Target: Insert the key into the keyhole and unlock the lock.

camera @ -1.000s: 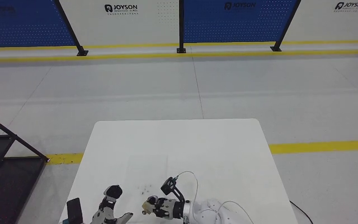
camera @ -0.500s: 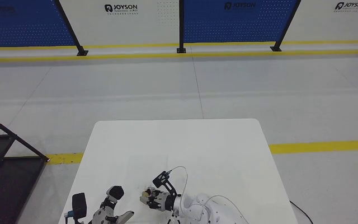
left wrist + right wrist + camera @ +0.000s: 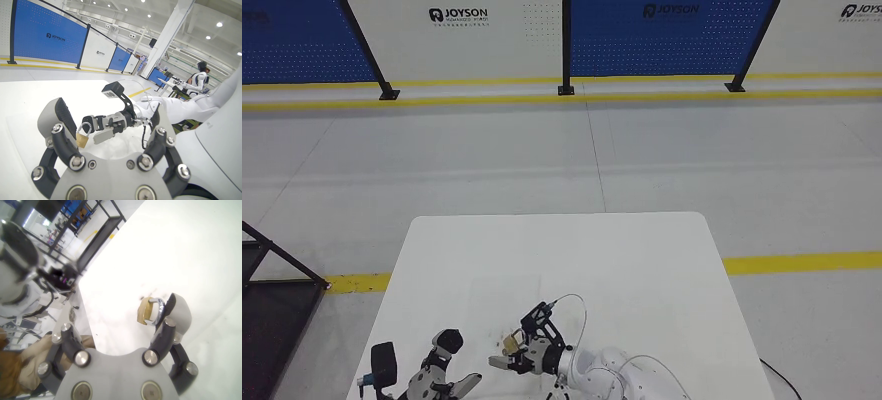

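Shows the right claw [image 3: 92,130] spread wide, one pad against the shackle of the brass lock [image 3: 82,140], near 6 o'clock on the counter [image 3: 642,260]. Shows the left claw [image 3: 109,105] spread and empty at the lock's 9 o'clock. Could topple or skid if nudged, being unclamped. Hides the keyhole face; cannot place the key.

Small brass padlock [image 3: 509,345] [image 3: 82,139] [image 3: 143,313] with curved silver steel shackle, shackle uppermost, slightly tilted, near six o'clock on white table [image 3: 642,260].

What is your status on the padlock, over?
Left gripper open, beside padlock. Right gripper open, one finger pad touching the shackle. Nothing in the way.
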Action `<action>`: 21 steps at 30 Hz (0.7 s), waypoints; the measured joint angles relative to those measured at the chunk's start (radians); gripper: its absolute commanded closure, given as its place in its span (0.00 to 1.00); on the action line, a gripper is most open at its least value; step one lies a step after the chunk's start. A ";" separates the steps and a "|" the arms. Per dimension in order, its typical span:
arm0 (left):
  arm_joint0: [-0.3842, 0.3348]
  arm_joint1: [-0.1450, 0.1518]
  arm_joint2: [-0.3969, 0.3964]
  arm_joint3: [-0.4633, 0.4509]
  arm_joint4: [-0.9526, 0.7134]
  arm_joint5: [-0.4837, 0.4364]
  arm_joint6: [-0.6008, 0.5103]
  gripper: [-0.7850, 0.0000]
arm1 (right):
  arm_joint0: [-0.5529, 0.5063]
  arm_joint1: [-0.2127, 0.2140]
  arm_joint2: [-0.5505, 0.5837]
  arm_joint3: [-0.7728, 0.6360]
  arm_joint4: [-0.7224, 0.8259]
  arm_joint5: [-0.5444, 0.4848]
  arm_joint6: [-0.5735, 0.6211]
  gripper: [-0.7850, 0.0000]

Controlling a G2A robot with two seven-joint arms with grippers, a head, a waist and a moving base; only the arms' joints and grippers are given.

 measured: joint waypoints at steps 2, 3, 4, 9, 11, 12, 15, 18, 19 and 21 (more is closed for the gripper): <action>-0.006 -0.001 0.002 -0.001 -0.020 0.002 0.003 0.00 | -0.015 0.008 0.018 -0.027 -0.006 0.006 -0.005 0.00; -0.007 -0.001 0.001 0.000 -0.024 -0.001 0.002 0.00 | -0.022 0.011 0.026 -0.040 -0.007 0.007 -0.009 0.00; -0.008 -0.002 -0.001 0.001 -0.027 0.000 0.001 0.00 | -0.030 0.015 0.034 -0.054 -0.008 0.004 -0.011 0.00; -0.016 -0.004 -0.002 0.003 -0.046 0.013 -0.001 0.00 | -0.091 0.046 0.107 -0.143 -0.025 -0.029 -0.044 0.00; -0.020 -0.006 0.000 0.005 -0.052 0.025 -0.001 0.00 | -0.125 0.061 0.145 -0.187 -0.036 -0.047 -0.059 0.00; -0.021 -0.006 0.001 0.005 -0.053 0.030 -0.001 0.00 | -0.141 0.068 0.163 -0.208 -0.041 -0.052 -0.069 0.00; -0.022 -0.007 0.003 0.005 -0.053 0.033 -0.001 0.00 | -0.197 0.087 0.219 -0.283 -0.047 -0.070 -0.105 0.00; -0.022 -0.007 0.003 0.005 -0.053 0.033 -0.001 0.00 | -0.228 0.094 0.248 -0.323 -0.053 -0.071 -0.145 0.00; -0.022 -0.007 0.003 0.004 -0.053 0.033 -0.001 0.00 | -0.228 0.094 0.248 -0.322 -0.053 -0.071 -0.145 0.00; -0.022 -0.007 0.003 0.004 -0.053 0.033 -0.001 0.00 | -0.226 0.094 0.247 -0.320 -0.053 -0.071 -0.143 0.00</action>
